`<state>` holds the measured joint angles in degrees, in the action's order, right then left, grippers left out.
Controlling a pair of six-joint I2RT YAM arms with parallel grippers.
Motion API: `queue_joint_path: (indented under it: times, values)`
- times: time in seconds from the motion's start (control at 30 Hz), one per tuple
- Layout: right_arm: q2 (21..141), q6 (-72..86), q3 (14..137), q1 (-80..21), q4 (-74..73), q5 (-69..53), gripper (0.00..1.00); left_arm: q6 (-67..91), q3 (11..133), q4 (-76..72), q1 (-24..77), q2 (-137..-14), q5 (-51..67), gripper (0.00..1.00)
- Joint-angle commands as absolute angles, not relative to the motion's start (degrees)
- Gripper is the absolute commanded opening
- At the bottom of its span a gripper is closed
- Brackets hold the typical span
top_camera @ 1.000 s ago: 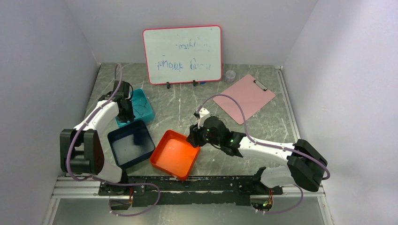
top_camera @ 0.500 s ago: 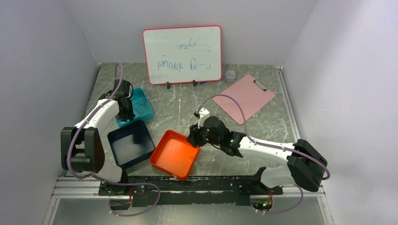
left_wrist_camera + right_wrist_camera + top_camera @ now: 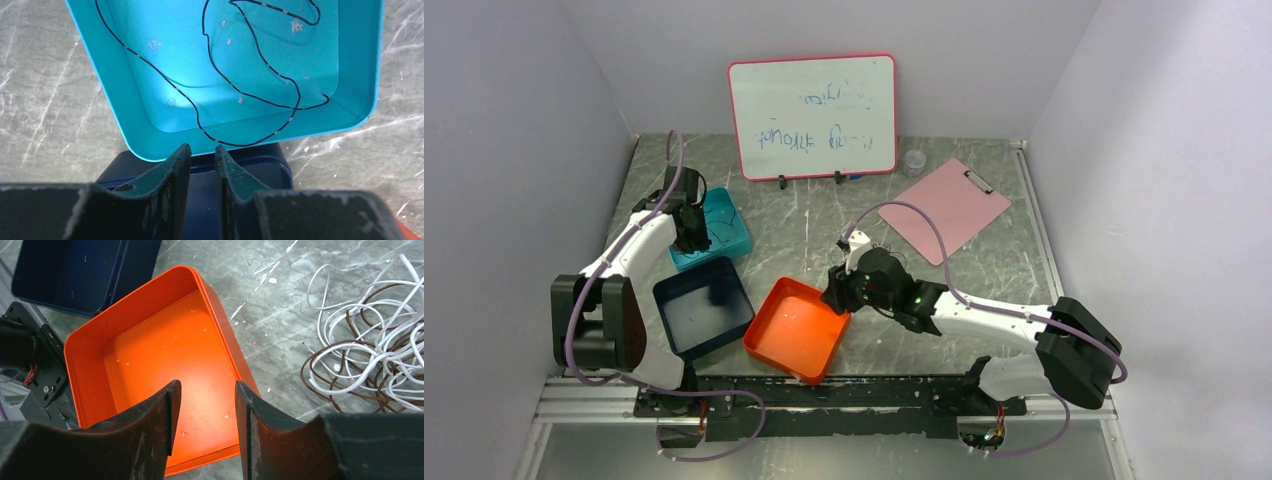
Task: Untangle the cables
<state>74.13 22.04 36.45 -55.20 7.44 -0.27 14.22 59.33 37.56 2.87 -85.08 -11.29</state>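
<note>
Grey marbled tabletop, boxed in by plain white walls. Over at ten o'clock the left gripper [image 3: 202,150] hangs above a teal tray [image 3: 372,60], its jaws nearly together with only a slim gap and nothing between them. One black cable [image 3: 235,145] lies looped loosely inside that tray. Just nearer, around eight o'clock, sits a navy tray [image 3: 694,320]. At six o'clock is an orange tray [image 3: 165,355], and the right gripper [image 3: 205,385] hovers over it with jaws apart, holding nothing. Just to the right of the orange tray, on the bare table, the remaining cables [image 3: 370,360] lie as a white and brown tangle.

My worry is that clump: the strands cross so often that tugging one would likely drag the lot or cinch a knot tighter. A low pass could also nudge the orange tray's rim.

At twelve o'clock a whiteboard [image 3: 814,115] carries blue marker writing I cannot make out. A pink clipboard [image 3: 952,205] lies at two o'clock. No brands show.
</note>
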Motion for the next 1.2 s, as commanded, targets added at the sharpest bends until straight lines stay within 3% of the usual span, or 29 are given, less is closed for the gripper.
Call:
queue_joint_path:
  times: [0.0,0.93,1.17]
  values:
    - [73.6,22.2,37.0,-55.0,8.3,0.0,0.47,13.6,60.2,36.3,2.7,-85.0,-11.1,0.30]
    - [72.6,22.1,36.6,-55.1,8.1,0.5,0.47,13.6,62.1,35.0,2.6,-94.0,-14.4,0.26]
    - [72.5,21.9,37.0,-55.0,7.9,0.7,0.47,12.9,61.4,34.0,2.6,-87.6,-11.6,0.38]
